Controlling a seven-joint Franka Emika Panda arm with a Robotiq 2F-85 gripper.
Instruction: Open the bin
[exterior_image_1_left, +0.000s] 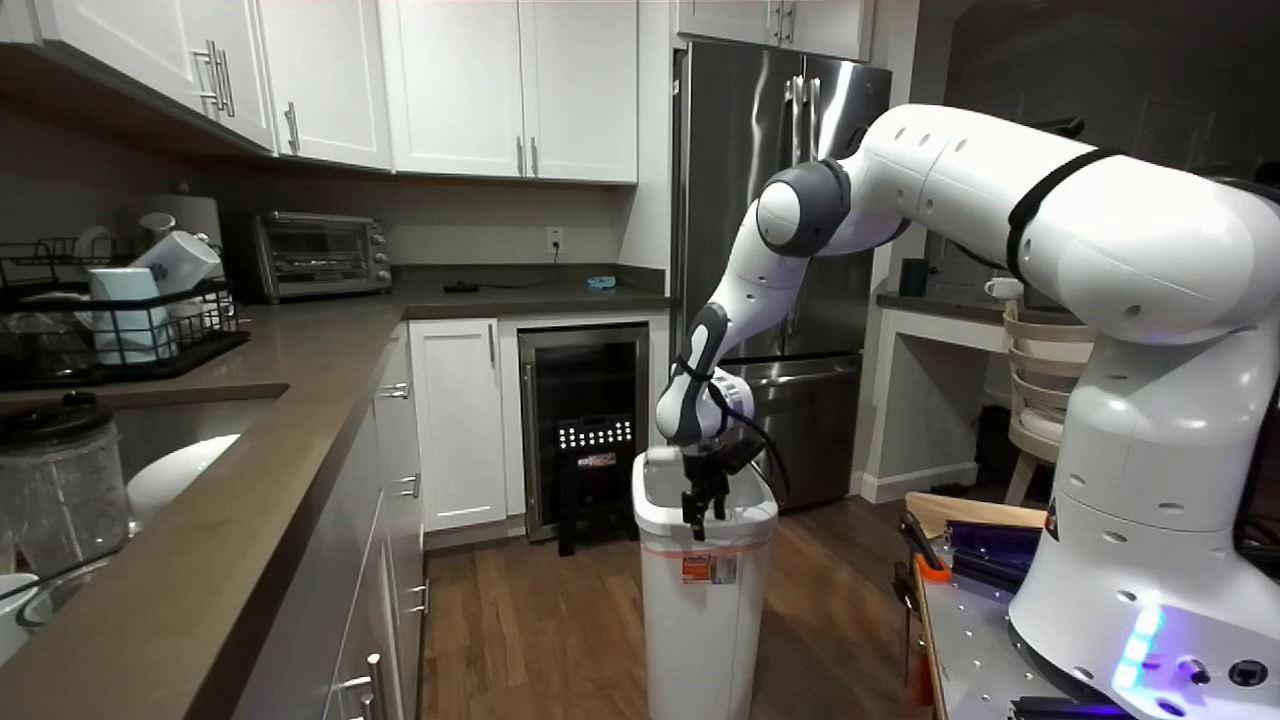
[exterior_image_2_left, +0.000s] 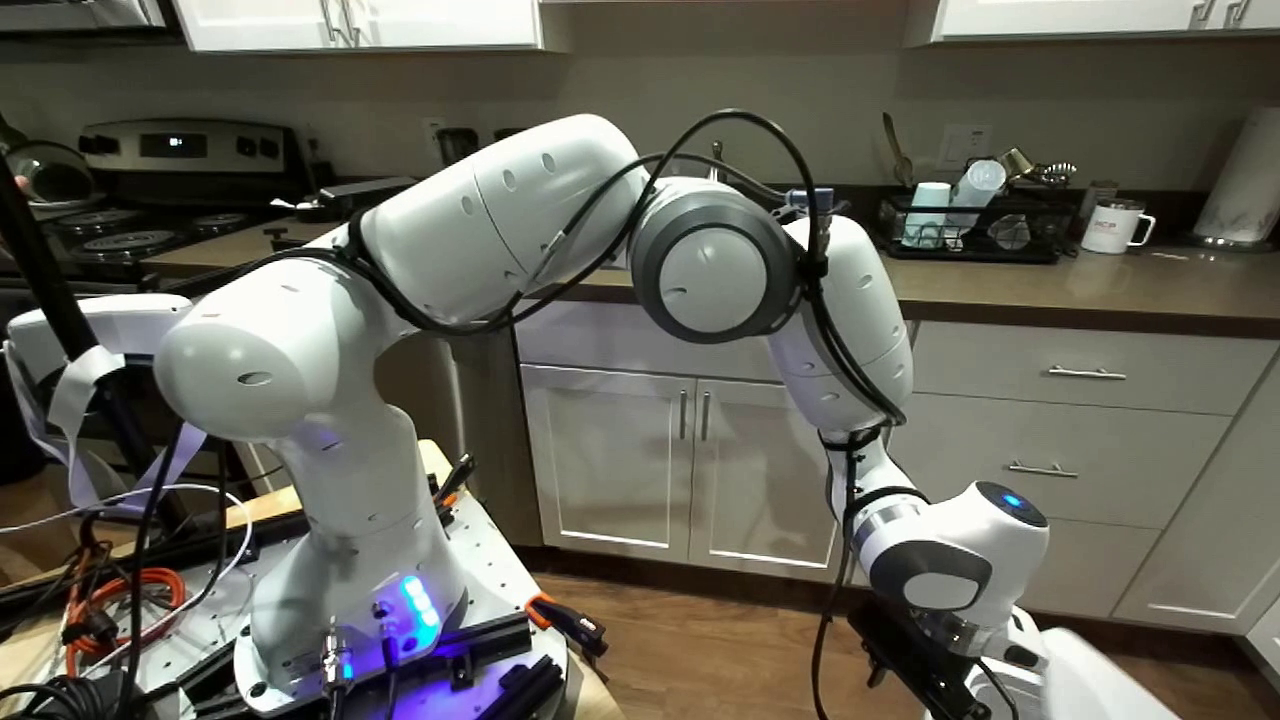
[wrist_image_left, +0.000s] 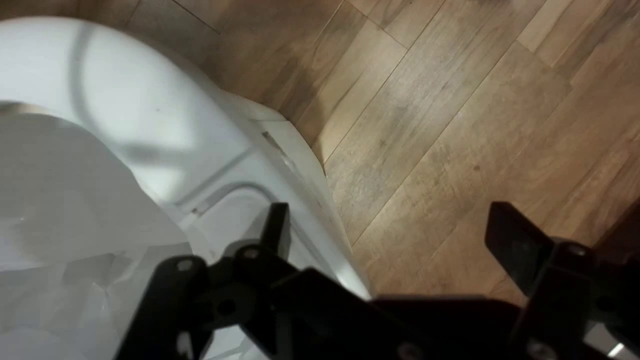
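Observation:
The tall white bin (exterior_image_1_left: 700, 620) stands on the floor with a small red-marked label on its front. Its rounded white top has a wide opening, and the inside shows through it. In the wrist view the curved white rim (wrist_image_left: 150, 115) is at the left, with a pale crumpled liner (wrist_image_left: 75, 295) inside. In an exterior view only part of the bin's white top (exterior_image_2_left: 1100, 685) shows at the lower right. My gripper (exterior_image_1_left: 706, 512) points down at the bin's front rim. In the wrist view the gripper (wrist_image_left: 390, 225) is open, one finger over the rim, the other over the floor, nothing between them.
The counter (exterior_image_1_left: 300, 440) runs along one side with drawers below. A black-fronted cooler (exterior_image_1_left: 585, 400) and the steel fridge (exterior_image_1_left: 740, 200) stand behind the bin. The robot's metal table (exterior_image_1_left: 970, 640) carries tools. A black cable (exterior_image_2_left: 822, 620) hangs along the arm.

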